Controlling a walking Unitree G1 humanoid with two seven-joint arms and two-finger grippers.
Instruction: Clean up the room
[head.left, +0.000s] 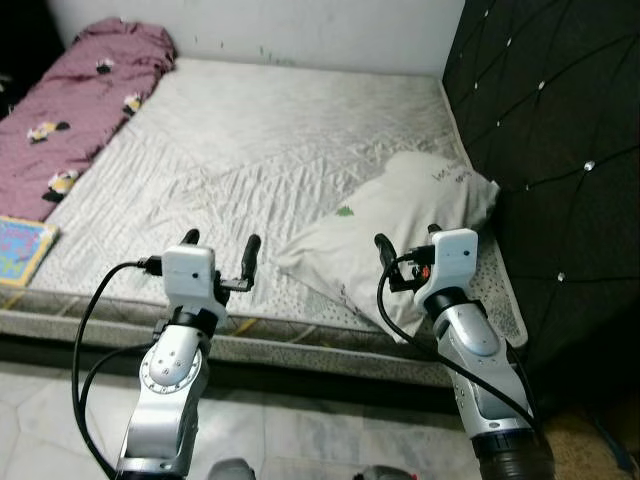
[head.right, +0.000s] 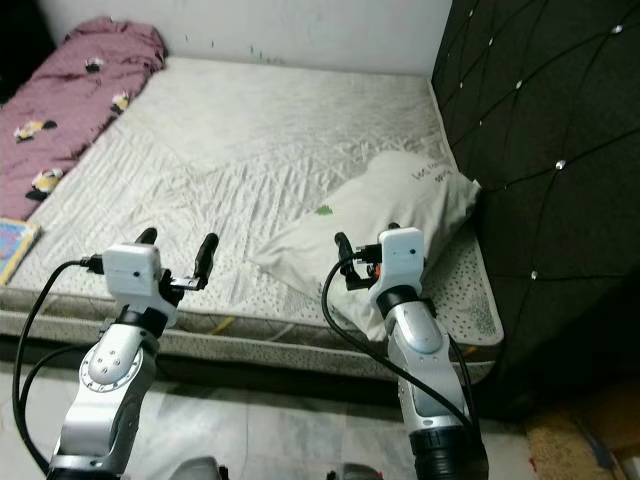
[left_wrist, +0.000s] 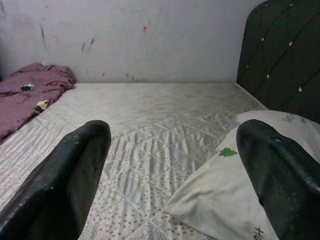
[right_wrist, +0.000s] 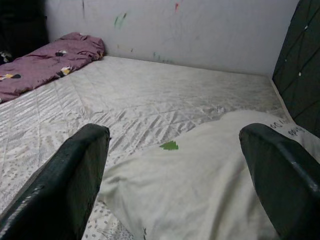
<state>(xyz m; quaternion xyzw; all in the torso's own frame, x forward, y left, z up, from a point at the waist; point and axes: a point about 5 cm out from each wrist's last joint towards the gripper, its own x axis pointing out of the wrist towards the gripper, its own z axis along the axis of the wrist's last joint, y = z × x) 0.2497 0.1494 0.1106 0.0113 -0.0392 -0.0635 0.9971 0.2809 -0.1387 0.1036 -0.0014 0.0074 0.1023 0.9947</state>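
Left pincer (head.left: 221, 244) spread, empty, at bed's near edge | right pincer (head.left: 407, 241) spread over white pillow (head.left: 400, 225) near headboard (head.left: 560, 150) | maroon blanket (head.left: 70, 110) crumpled at far-left corner | tidying judged barely begun.

The mattress (head.left: 280, 140) was pale grey-white with quilted diamond stitching. The pillow (head.left: 400, 215) was white with a small green tree mark. The blanket (head.left: 70, 110) along the mattress's left edge was maroon with small cartoon prints. The headboard (head.left: 560, 130) was black, diamond-tufted with shiny studs.
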